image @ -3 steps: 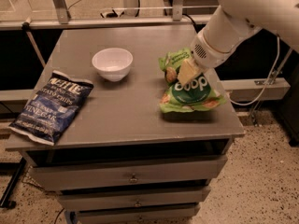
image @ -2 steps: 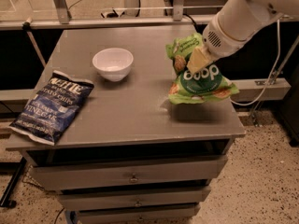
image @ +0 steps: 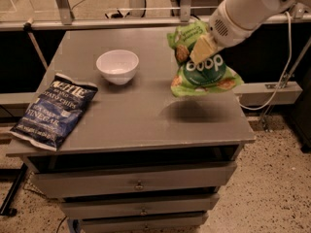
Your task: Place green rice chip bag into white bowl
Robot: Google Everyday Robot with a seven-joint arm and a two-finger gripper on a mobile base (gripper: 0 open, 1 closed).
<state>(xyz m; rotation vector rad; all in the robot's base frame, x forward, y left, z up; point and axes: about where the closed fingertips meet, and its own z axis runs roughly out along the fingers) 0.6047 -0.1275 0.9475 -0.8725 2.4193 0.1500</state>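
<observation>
The green rice chip bag (image: 204,67) hangs upside down in the air above the right side of the grey tabletop (image: 141,110), casting a shadow below it. My gripper (image: 201,47) is shut on the bag's upper part, with the white arm reaching in from the top right. The white bowl (image: 117,66) stands upright and empty on the table, to the left of the bag and apart from it.
A dark blue Kettle chip bag (image: 53,109) lies flat at the table's left front edge. The table is a drawer cabinet with several drawers (image: 138,184). A metal rail (image: 121,21) runs behind it. A cable (image: 286,72) hangs at the right.
The bag has been lifted off the tabletop and now hangs higher in the gripper. The bowl and the blue bag have not moved.
</observation>
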